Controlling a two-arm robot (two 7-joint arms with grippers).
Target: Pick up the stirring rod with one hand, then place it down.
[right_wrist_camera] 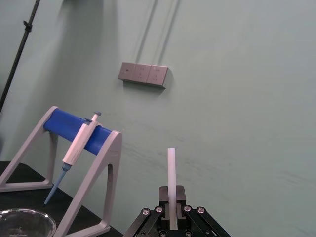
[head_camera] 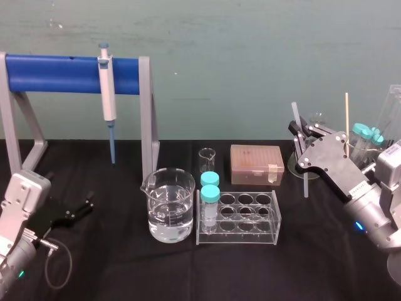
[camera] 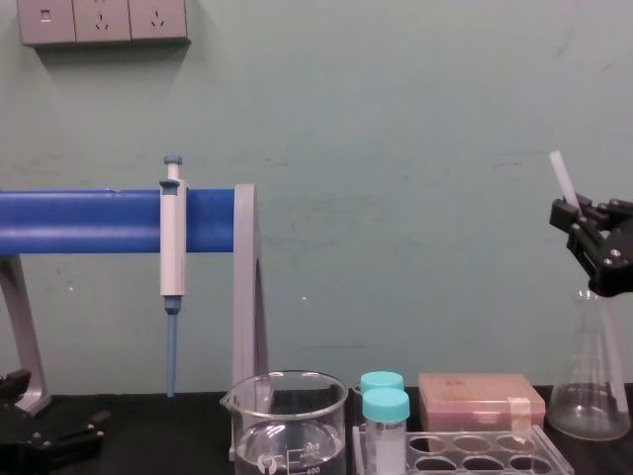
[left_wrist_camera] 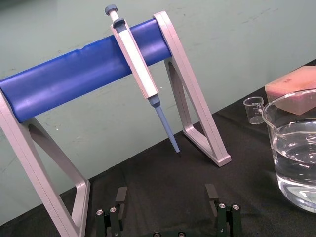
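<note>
Stand (head_camera: 62,74): blue bar on grey legs, behind and left of the beaker (head_camera: 169,213). It carries the pipette and takes no part in this job.
Table (head_camera: 113,182): black cloth under everything.
Right gripper (head_camera: 299,135): raised well right of the beaker, above the flask. Its fingers are clamped on the rod near its upper part, so the long end hangs free below.
Left gripper (head_camera: 78,210): rests on the cloth left of the beaker, fingers spread, holding nothing. It looks parked.
Beaker: part full of clear liquid, front centre.
Rack (head_camera: 250,219): clear tube rack touching or just right of the beaker, with two teal-capped tubes (head_camera: 210,188) at its near-beaker end.
Box (head_camera: 254,164): brownish, lidded, behind the rack.
Flask (camera: 591,396): conical and empty, far right of the beaker, beneath the raised gripper.
Pipette (head_camera: 108,94): hangs tip-down from the stand's bar.
Rod (head_camera: 306,185): whitish, translucent and tilted, off the table, with its top poking above the fingers (right_wrist_camera: 171,168).
Small beaker (head_camera: 207,160): empty, just behind the beaker.
Stage: pick-up looks done; set-down remains.
In the way: flask, box and rack crowd the cloth below the rod, so bare cloth in front of the flask seems the safest landing.
</note>
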